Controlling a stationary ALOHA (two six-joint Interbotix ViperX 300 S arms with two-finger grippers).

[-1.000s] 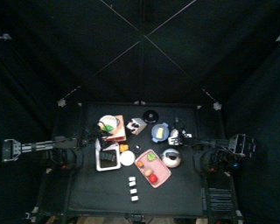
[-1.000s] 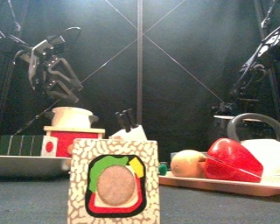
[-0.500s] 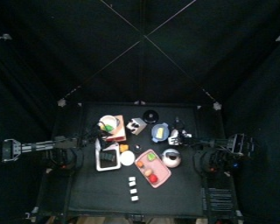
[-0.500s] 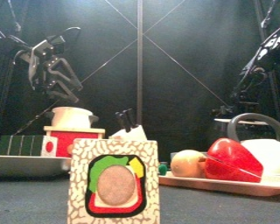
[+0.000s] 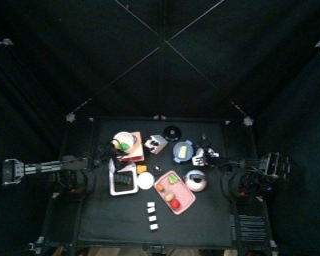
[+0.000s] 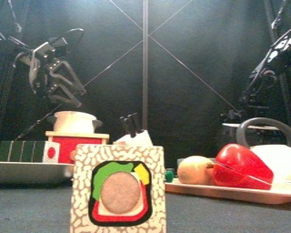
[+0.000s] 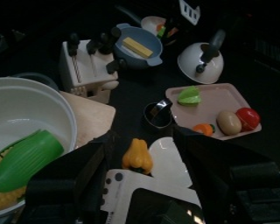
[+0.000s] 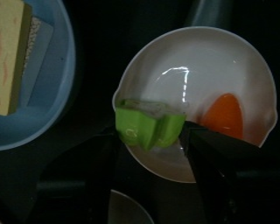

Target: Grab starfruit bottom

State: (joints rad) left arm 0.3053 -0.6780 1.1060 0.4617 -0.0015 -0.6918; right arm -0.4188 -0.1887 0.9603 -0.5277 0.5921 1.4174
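The right gripper (image 8: 154,144) hung with jaws wide, straddling the green starfruit (image 8: 147,124) in a white dish (image 8: 213,79) near the table's right edge. Closing seemed next. The left gripper (image 7: 143,166) rested open at the left edge.

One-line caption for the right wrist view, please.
Right tool open above a green starfruit slice in a white bowl.
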